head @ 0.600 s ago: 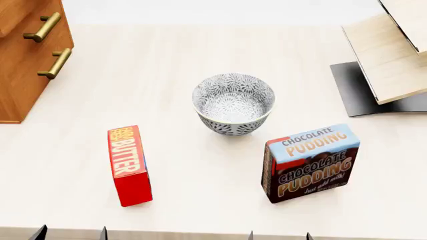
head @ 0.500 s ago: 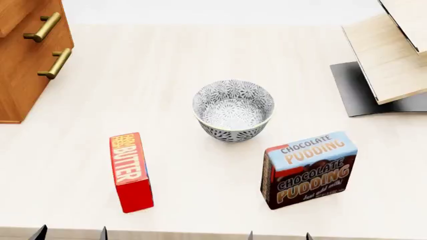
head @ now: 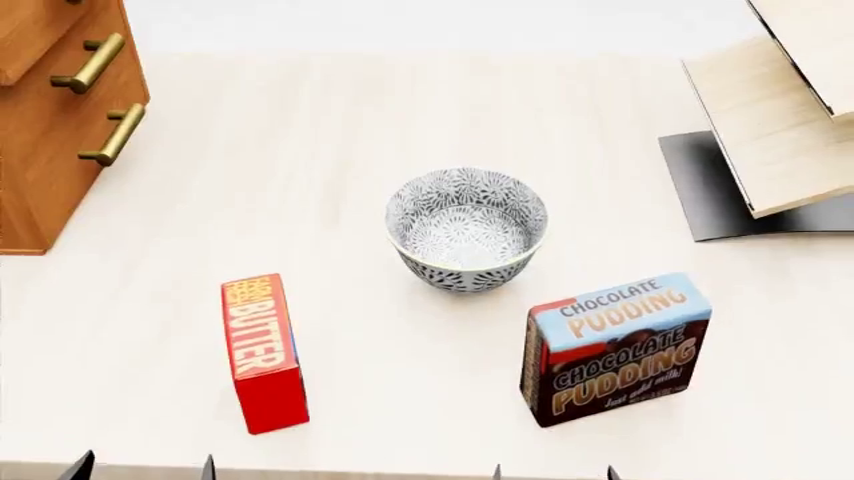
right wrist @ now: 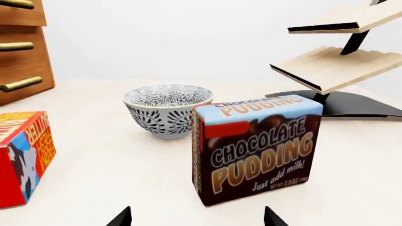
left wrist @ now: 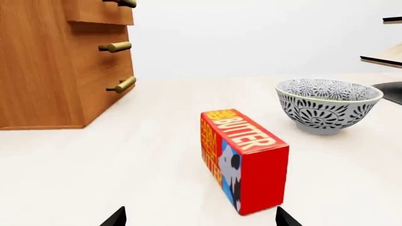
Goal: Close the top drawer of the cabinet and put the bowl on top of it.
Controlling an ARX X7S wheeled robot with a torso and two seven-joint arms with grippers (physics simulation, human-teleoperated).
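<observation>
The grey-and-white floral bowl [head: 466, 228] [left wrist: 328, 106] [right wrist: 167, 110] stands upright on the pale table [head: 400, 110], near its middle. The orange-brown cabinet [head: 40, 150] [left wrist: 50, 70] stands at the far left. Its top drawer [head: 34, 35] [left wrist: 94, 12] juts out past the drawer fronts below. At the near table edge only the dark fingertips of my left gripper [head: 143, 468] [left wrist: 201, 219] and right gripper [head: 554, 472] [right wrist: 197, 219] show. Both are open and hold nothing, well short of the bowl.
A red butter box [head: 263, 352] [left wrist: 242, 155] lies just ahead of my left gripper. In front of my right gripper stands a chocolate pudding box [head: 617, 347] [right wrist: 257, 148]. At the far right is a pale wood rack [head: 781, 110] on a black base.
In the head view the bowl and both boxes sit lower in the picture than before, as the view shifted. The fingertips keep their places in the picture.
</observation>
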